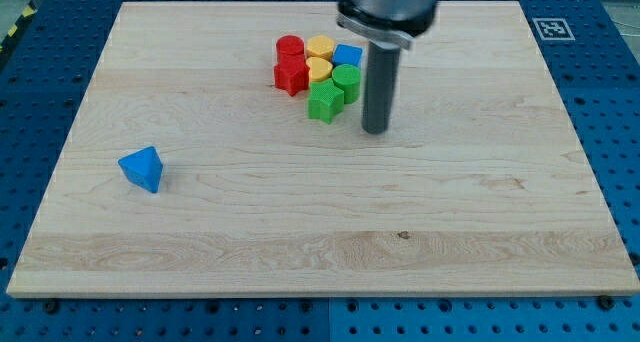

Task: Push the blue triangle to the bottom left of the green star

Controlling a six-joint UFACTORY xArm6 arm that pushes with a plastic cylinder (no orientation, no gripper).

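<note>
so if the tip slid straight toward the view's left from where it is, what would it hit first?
Probably the green star, just left of my tip; it sits slightly higher, so the tip might pass just below it.

the wooden board (pixel 320 242) lies on a blue pegboard bench (pixel 30 132). near its top middle sit packed blocks: red cylinder (pixel 290 48), red star (pixel 291 75), yellow hexagon (pixel 320 48), yellow heart (pixel 319 69), blue block (pixel 348 55), green cylinder (pixel 347 79), green star (pixel 324 101). the blue triangle (pixel 141 168) lies alone at the view's left. my tip (pixel 375 130) touches down just right of the cluster.

A glossy grey metal collar with a dark lower ring, above 1 straight dark cylindrical rod (pixel 376 82).
</note>
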